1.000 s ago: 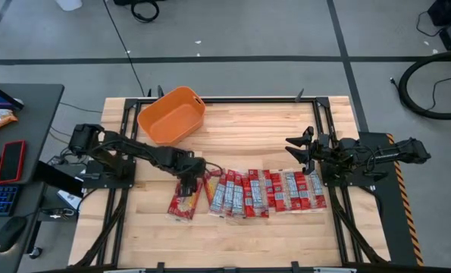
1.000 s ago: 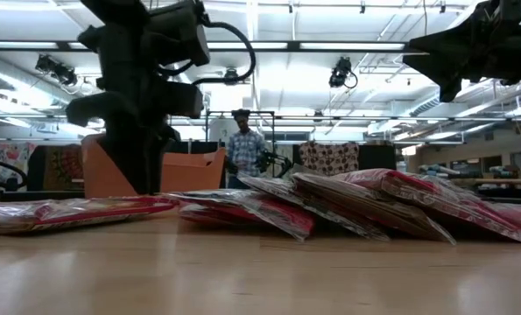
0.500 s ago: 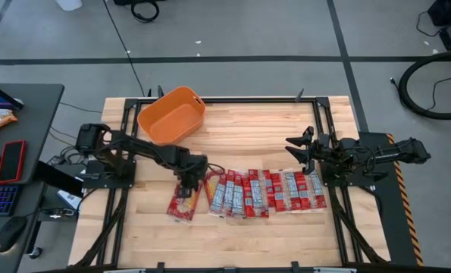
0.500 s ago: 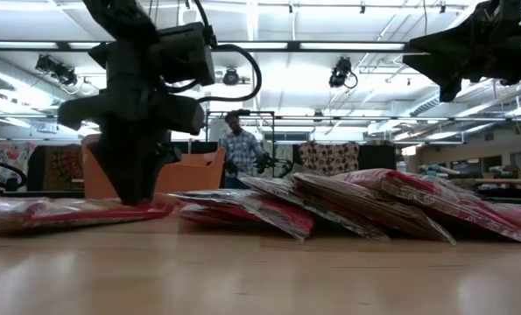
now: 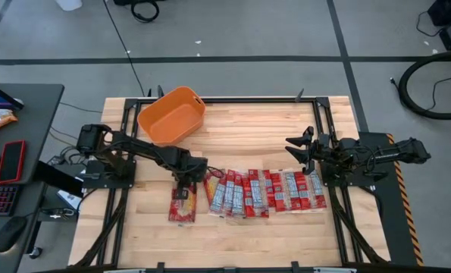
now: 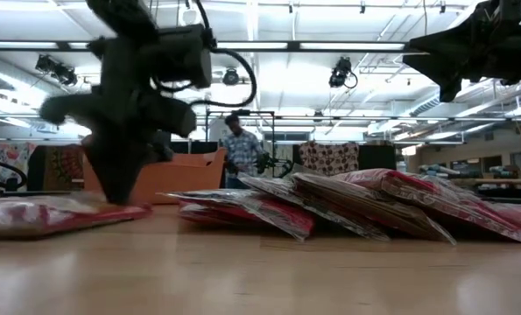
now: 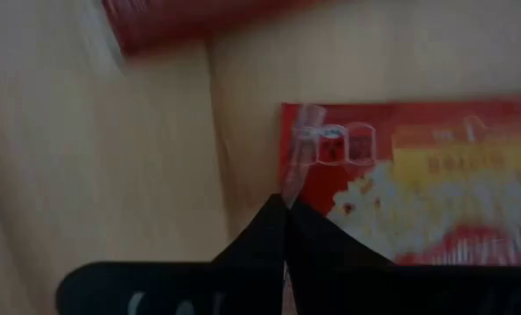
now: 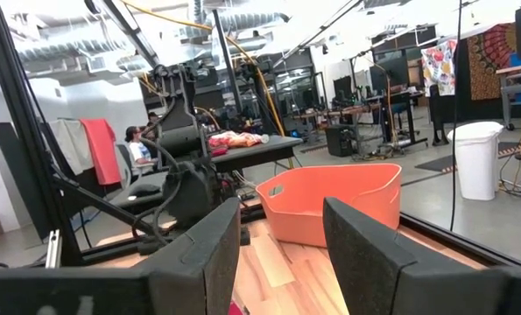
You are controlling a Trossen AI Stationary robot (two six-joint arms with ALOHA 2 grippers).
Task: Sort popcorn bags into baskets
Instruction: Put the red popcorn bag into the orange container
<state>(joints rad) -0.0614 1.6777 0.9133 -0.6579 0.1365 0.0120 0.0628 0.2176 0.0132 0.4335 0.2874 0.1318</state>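
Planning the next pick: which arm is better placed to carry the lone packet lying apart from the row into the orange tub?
Left. The left gripper is already down at the lone packet, and the orange tub sits on that arm's side. The right gripper waits, open, raised beyond the row's far end.

Glossy film popcorn bags (image 5: 267,192), smooth orange plastic basket (image 5: 172,115), matt wooden table (image 5: 255,129)

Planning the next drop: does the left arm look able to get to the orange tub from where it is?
Probably yes. The left claw sits at the lone popcorn bag, and only bare table lies between it and the orange tub; the right claw waits far off.
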